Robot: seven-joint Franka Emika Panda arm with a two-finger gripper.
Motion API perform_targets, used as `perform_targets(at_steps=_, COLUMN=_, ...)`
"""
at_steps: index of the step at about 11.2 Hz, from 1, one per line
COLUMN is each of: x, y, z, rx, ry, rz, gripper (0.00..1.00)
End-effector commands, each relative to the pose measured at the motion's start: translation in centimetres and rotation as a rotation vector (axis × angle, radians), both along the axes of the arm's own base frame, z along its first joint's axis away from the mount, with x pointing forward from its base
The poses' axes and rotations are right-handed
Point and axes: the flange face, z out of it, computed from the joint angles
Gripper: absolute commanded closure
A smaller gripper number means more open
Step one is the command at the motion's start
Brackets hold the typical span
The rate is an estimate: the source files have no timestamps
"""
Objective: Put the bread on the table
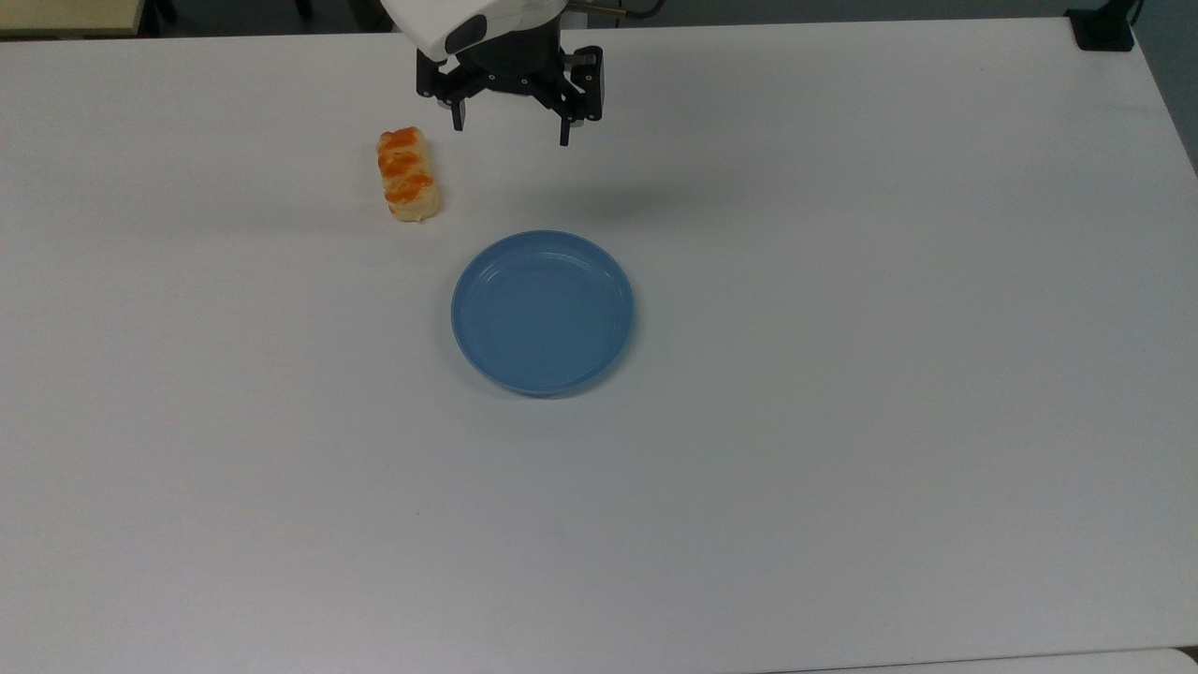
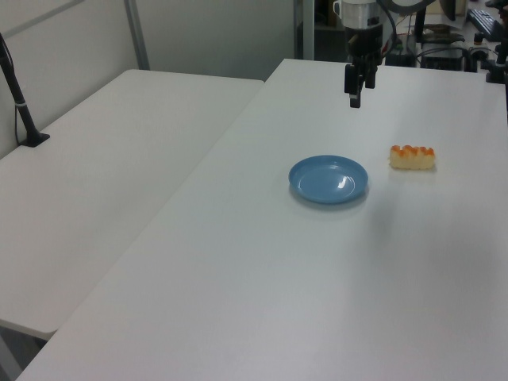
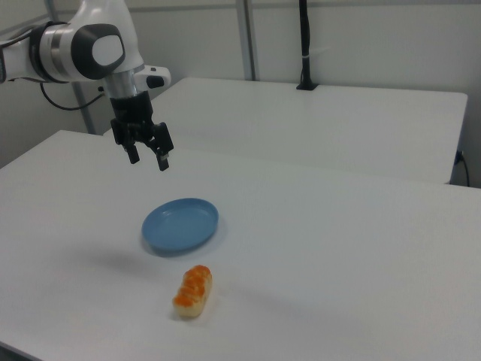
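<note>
The bread, a pale-tan loaf with orange glazed bumps, lies flat on the white table, to the upper left of the blue plate in the top view. It also lies on the table as bread in the left view and bread in the right view. My gripper hangs open and empty in the air above the table's far edge, to the right of the bread in the top view. The same gripper hovers well above the plate in the right view, and as gripper in the left view.
A round blue plate sits empty mid-table, also seen as plate and plate. A second white table adjoins, with a black pole clamped on it. A black clamp sits at the top view's upper right corner.
</note>
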Motion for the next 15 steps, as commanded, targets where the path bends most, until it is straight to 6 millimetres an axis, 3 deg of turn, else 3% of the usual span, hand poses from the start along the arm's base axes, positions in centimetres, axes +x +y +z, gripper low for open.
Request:
perform_targets(at_steps=1, x=0.1, y=0.1, z=0.3, rx=0.013, ry=0.000, rz=0.013, gripper=0.00)
perform_targets(at_steps=11, x=0.3, y=-0.1, z=0.0, rx=0.012, ry=0.004, rz=-0.007, gripper=0.00)
perform_targets(at_steps=15, x=0.6, y=-0.1, z=1.2, rx=0.012, ry=-0.013, rz=-0.008, gripper=0.00)
